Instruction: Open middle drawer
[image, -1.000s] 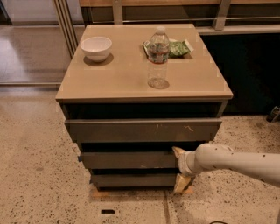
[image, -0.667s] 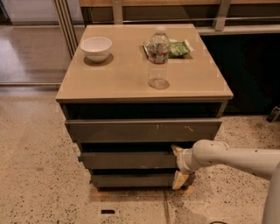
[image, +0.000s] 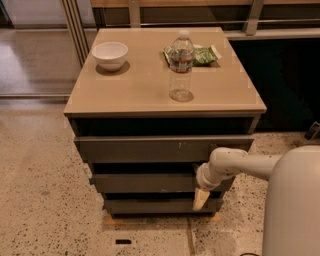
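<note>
The cabinet has three dark handleless drawer fronts. The middle drawer (image: 145, 182) is the plain medium-width panel under the widest top front (image: 150, 148), which has white scratch marks. The narrowest bottom front (image: 150, 205) sits below it. My gripper (image: 200, 193) is at the right end of the middle drawer front, against its face and reaching down over the gap to the bottom front. My white arm (image: 250, 164) comes in from the right.
On the tan cabinet top (image: 135, 85) stand a white bowl (image: 110, 54), a clear water bottle (image: 181, 66) and a green snack bag (image: 202, 54). A speckled floor lies in front. A dark wall is to the right, and a glass panel at back left.
The gripper has shifted slightly left along the middle drawer's right end. A large white part of my arm has come into view at the lower right. The drawer fronts look unmoved.
</note>
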